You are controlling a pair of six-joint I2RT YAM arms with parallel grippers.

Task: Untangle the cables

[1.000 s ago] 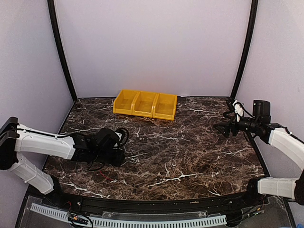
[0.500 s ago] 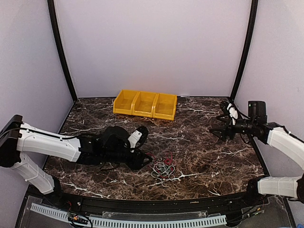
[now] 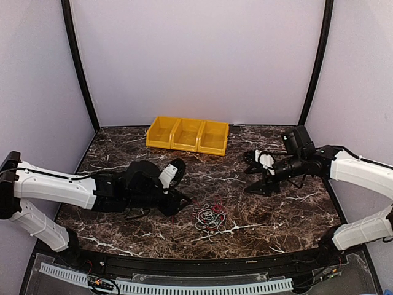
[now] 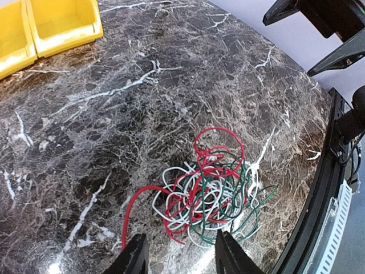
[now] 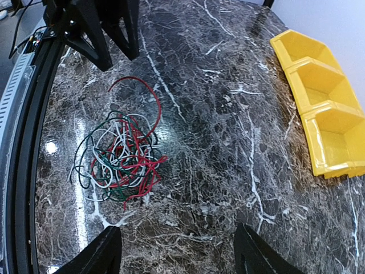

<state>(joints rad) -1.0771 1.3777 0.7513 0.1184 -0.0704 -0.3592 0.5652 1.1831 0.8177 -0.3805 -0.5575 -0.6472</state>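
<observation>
The cables (image 3: 209, 218) lie as one tangled bundle of red, white and dark green loops on the marble table (image 3: 270, 215), near its front edge. My left gripper (image 3: 179, 204) is just left of the bundle. In the left wrist view it (image 4: 181, 246) is open, with the cables (image 4: 211, 188) just ahead of its tips and nothing between the fingers. My right gripper (image 3: 249, 173) hovers to the right of and behind the bundle, open and empty. In the right wrist view it (image 5: 177, 240) points toward the cables (image 5: 120, 157), which lie well apart from it.
A row of three yellow bins (image 3: 187, 135) stands at the back centre of the table, also seen as yellow bins (image 5: 319, 97) in the right wrist view. The black front rail (image 3: 202, 270) runs close below the bundle. Each wrist view shows the other gripper's fingers (image 4: 319, 34).
My left gripper moved right from the left side and opened; the cable bundle now lies free on the table. My right arm swung from the right edge toward the centre, its jaws somewhat narrower.
</observation>
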